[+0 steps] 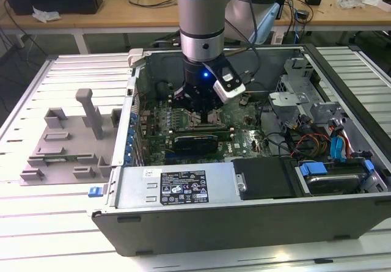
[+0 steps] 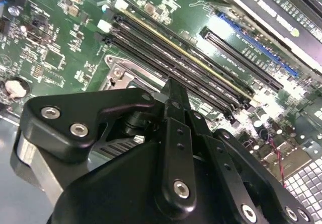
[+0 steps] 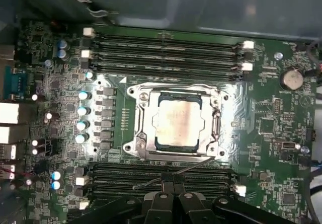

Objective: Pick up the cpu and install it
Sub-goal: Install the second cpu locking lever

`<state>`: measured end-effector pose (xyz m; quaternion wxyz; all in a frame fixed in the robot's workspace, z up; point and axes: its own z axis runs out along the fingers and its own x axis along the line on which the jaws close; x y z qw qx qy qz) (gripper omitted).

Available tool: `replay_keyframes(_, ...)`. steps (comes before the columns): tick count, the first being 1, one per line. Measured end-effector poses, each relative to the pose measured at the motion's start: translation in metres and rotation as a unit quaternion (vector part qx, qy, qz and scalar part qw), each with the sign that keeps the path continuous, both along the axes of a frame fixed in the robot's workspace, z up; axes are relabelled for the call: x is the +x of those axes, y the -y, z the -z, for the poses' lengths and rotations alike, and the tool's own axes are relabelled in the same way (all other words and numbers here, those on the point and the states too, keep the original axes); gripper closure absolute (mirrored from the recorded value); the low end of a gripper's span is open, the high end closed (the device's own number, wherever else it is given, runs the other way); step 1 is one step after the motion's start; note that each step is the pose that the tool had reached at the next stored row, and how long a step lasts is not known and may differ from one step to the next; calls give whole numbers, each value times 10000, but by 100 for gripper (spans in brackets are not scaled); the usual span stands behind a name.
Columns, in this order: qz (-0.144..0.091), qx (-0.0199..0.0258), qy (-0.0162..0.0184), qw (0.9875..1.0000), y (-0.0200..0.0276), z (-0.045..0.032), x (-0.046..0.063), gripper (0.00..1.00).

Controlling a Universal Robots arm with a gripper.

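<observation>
The cpu (image 3: pixel 177 122), a shiny silver-grey square, lies flat in the motherboard socket inside its metal frame (image 3: pixel 138 128) in the first wrist view. My gripper (image 3: pixel 173 186) hovers just off the socket over the memory slots, apart from the cpu. Its black fingers (image 2: pixel 173 100) are pressed together with nothing between them. In the exterior view my gripper (image 1: pixel 201 110) hangs low inside the open computer case (image 1: pixel 244 220), right above the socket area of the green motherboard (image 1: pixel 241 140).
Rows of memory slots (image 3: pixel 166 50) flank the socket on two sides. A power supply (image 1: pixel 177 186) lies at the case front, with a drive cage (image 1: pixel 299 95) and coloured cables (image 1: pixel 333 147) on the exterior view's right. A grey fixture (image 1: pixel 67 140) sits on the table at the left.
</observation>
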<state>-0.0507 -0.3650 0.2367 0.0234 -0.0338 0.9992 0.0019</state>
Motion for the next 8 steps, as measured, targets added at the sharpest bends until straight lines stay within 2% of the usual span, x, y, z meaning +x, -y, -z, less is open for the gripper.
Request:
replay_keyframes(3, -1, -1, 7, 10000, -4, 13, -57, 89)
replay_keyframes(8, 3, 9, 8, 10000, -4, 40, -66, 89)
